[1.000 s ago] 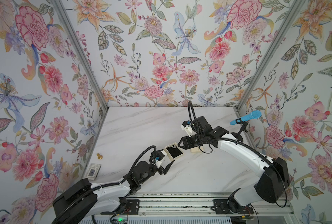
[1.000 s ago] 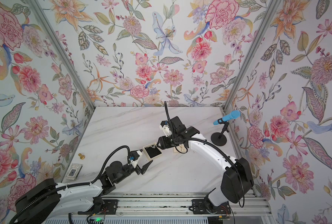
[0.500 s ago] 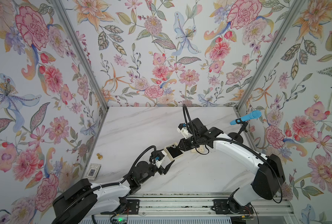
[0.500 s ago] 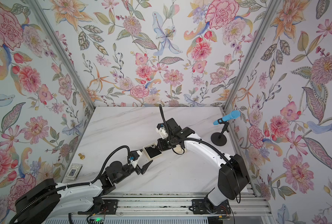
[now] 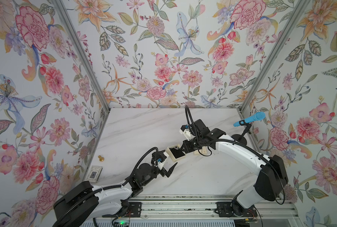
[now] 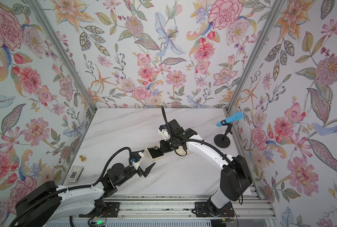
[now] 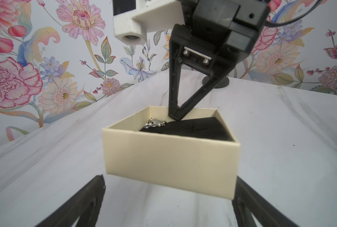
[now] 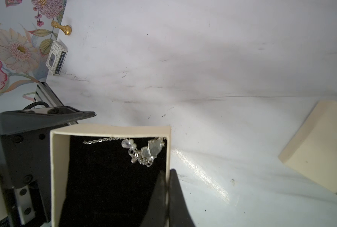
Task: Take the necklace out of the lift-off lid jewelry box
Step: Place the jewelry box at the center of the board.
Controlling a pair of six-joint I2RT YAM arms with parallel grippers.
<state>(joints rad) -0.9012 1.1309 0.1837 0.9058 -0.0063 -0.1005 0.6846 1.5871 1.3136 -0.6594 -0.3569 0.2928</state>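
R claw (image 8: 166, 188) is clamping tight on 1 wall of the jewelry box (image 8: 110, 129); L claw (image 6: 147, 160) is gaping wide beside it w/ nothing held. 1 necklace (image 8: 144, 151) is lying bunched inside, in 1 corner, and 1 lid (image 8: 321, 149) is sitting apart on the table (image 8: 203, 68).

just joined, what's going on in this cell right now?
The lid is already off the lift-off lid jewelry box and lies on the table apart from it. The right end effector is shut on one wall of the box, one finger inside and one outside. The left end effector is open next to the box, holding nothing. The necklace lies bunched in a corner on the black lining, not yet picked up.
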